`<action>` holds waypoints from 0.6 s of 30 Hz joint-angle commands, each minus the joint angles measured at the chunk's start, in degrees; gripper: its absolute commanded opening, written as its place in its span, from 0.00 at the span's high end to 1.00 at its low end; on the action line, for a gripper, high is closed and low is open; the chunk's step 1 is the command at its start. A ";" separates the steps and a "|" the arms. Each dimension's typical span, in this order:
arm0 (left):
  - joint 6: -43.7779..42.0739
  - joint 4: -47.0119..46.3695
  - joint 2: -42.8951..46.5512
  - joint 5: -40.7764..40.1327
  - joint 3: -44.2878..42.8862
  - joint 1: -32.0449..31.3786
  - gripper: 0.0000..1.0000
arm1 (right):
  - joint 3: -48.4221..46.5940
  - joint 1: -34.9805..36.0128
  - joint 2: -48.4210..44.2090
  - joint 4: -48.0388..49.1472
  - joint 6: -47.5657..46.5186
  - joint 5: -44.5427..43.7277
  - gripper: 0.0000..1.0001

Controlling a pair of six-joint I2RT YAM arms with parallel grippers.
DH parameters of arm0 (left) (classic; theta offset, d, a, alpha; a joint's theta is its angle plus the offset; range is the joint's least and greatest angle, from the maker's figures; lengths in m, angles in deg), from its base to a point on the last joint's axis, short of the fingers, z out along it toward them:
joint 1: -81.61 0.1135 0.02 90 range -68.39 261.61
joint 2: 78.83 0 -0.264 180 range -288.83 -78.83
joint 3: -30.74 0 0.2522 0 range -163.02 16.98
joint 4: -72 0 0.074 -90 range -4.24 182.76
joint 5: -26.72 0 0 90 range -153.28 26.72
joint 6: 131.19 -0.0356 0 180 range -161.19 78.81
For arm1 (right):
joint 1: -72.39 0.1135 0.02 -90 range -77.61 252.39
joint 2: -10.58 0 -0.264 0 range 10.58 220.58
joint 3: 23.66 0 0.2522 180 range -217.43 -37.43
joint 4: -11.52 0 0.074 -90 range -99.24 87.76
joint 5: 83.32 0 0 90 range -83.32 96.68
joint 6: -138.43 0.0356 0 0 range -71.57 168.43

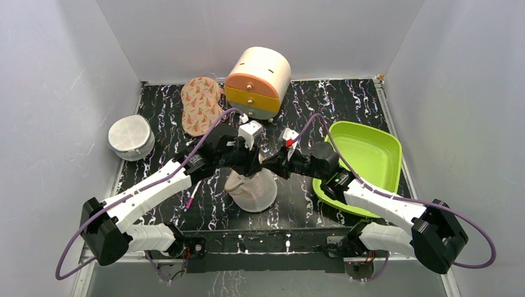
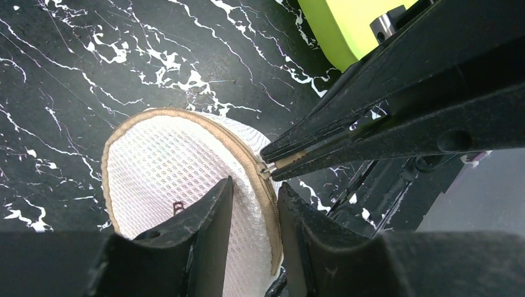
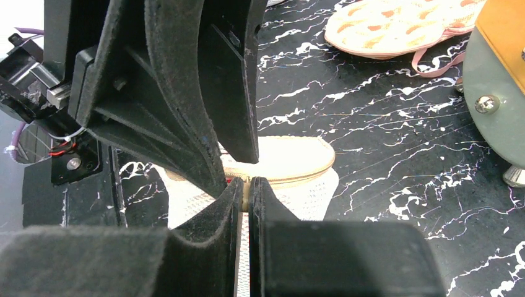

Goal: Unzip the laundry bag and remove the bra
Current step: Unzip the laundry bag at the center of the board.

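**At table centre: both grippers on the laundry bag's zip rim**

On the black marbled table point(image 1: 347, 105), the left arm point(image 1: 148, 189) and right arm point(image 1: 377, 201) reach inward from the near edge. Their wrists meet over the middle.

- Green tray point(image 1: 365, 154): right side of the table, partly under the right arm.
- Drawer cabinet point(image 1: 257, 80): far edge, rounded cream top, orange and yellow drawer fronts.
- Laundry bag point(image 1: 251, 192): centre of the table, directly below the two wrists, well apart from the tray. The left wrist view shows its pale mesh dome point(image 2: 167, 167) with a beige-white zip rim round the edge.
- Carrot-print pad point(image 1: 201, 104): far left, just beside the cabinet.
- White round case point(image 1: 130, 136): left edge, apart from everything else.

Left gripper point(image 2: 255, 189): jaws part-way open and straddling the bag's rim. One finger point(image 2: 210, 210) lies against the mesh face and the other sits outside the zip tape. The tape passes loosely through the gap, so no clamp is seen.

Right gripper point(image 3: 246, 182): jaws closed to a thin slit. In the left wrist view its tips point(image 2: 269, 167) pinch the zip pull point(image 2: 290, 161), a small beige tab at the slider on the rim.

Cannot tell how far the zip is undone.
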 commanded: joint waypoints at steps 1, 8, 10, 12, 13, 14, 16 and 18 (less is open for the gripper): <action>0.48 2.11 0.38 -0.19 -2.75 0.14 0.77 | -3.25 0.07 -0.63 2.48 1.20 0.44 1.00; -2.48 4.89 2.51 -2.91 -3.32 0.14 1.00 | -2.73 -0.71 -0.45 -0.80 4.54 -8.95 1.00; -3.22 5.09 3.29 -3.46 -3.30 0.14 1.00 | -2.87 -1.89 0.02 -1.74 6.57 -9.28 1.00; -4.19 5.10 3.98 -3.63 -3.46 0.18 1.00 | -1.90 -3.68 0.29 -1.36 9.22 -9.28 1.00; -4.56 5.03 4.28 -3.71 -3.52 0.15 1.00 | -1.27 -4.85 0.43 -0.95 10.62 -9.05 1.00; -4.92 5.09 4.62 -3.98 -3.67 0.17 1.00 | -0.69 -6.28 0.70 -0.51 12.12 -8.36 1.00; -5.43 5.25 5.09 -4.69 -3.99 0.15 1.00 | 0.31 -9.27 1.44 0.44 14.95 -5.64 1.00; -5.56 5.35 5.30 -5.19 -4.14 0.10 1.00 | 0.83 -11.87 2.27 1.06 16.48 -2.72 1.00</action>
